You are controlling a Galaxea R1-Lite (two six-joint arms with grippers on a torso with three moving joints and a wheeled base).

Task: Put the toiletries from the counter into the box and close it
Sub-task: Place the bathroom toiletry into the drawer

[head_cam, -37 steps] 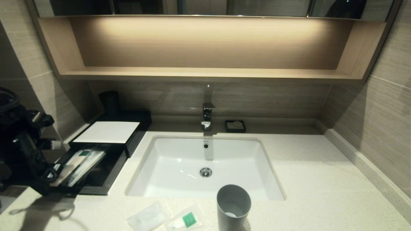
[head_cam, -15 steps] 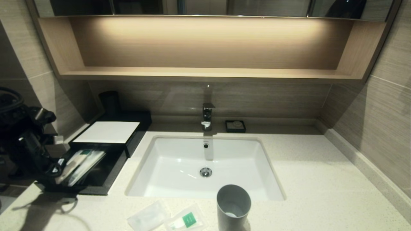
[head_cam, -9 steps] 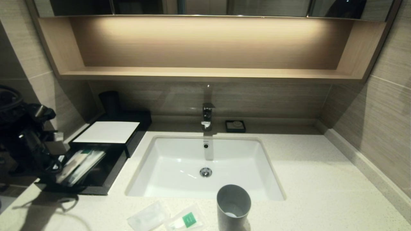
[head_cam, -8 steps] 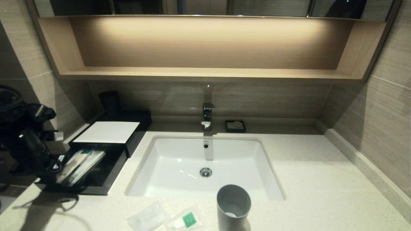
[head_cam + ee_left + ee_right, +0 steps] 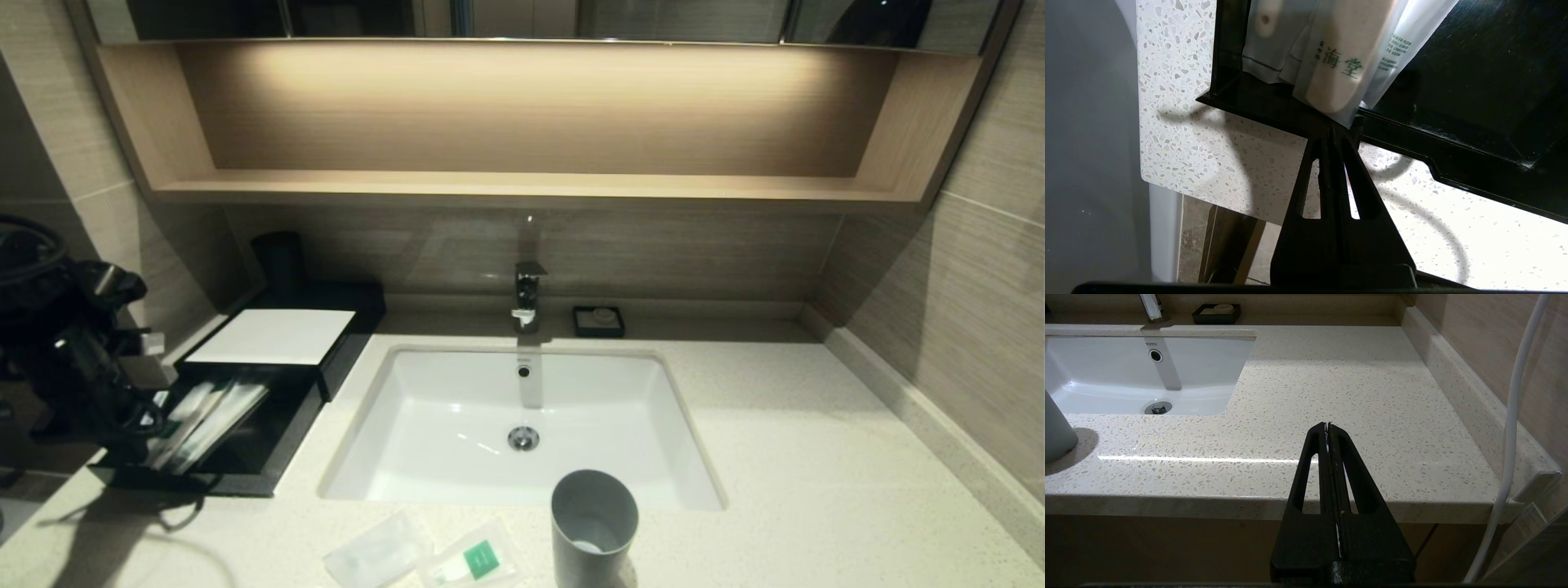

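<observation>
The black box point(image 5: 273, 335) with a white top stands at the counter's point(image 5: 816, 457) back left, its drawer point(image 5: 269, 437) pulled out. A pale wrapped stick point(image 5: 214, 412) point(image 5: 1339, 57) lies in the drawer, its near end over the front wall. My left gripper point(image 5: 151, 425) point(image 5: 1336, 127) is shut, its tips against that end of the wrapper; a pinch on the film cannot be made out. Two flat sachets, one plain point(image 5: 374, 555) and one with a green square point(image 5: 472, 562), lie on the counter in front of the basin. My right gripper point(image 5: 1327, 425) is shut and empty.
A grey tumbler point(image 5: 594, 523) stands right of the sachets at the white basin's point(image 5: 441, 425) front rim. A faucet point(image 5: 528, 294) and a black soap dish point(image 5: 598, 321) sit behind it. A dark cup point(image 5: 280, 261) stands behind the box. A white cable point(image 5: 1511, 428) hangs beside the right gripper.
My left gripper has moved a little right and further in along the drawer's front left corner. The wrapped stick has shifted slightly deeper into the drawer. The sachets and tumbler have not moved.
</observation>
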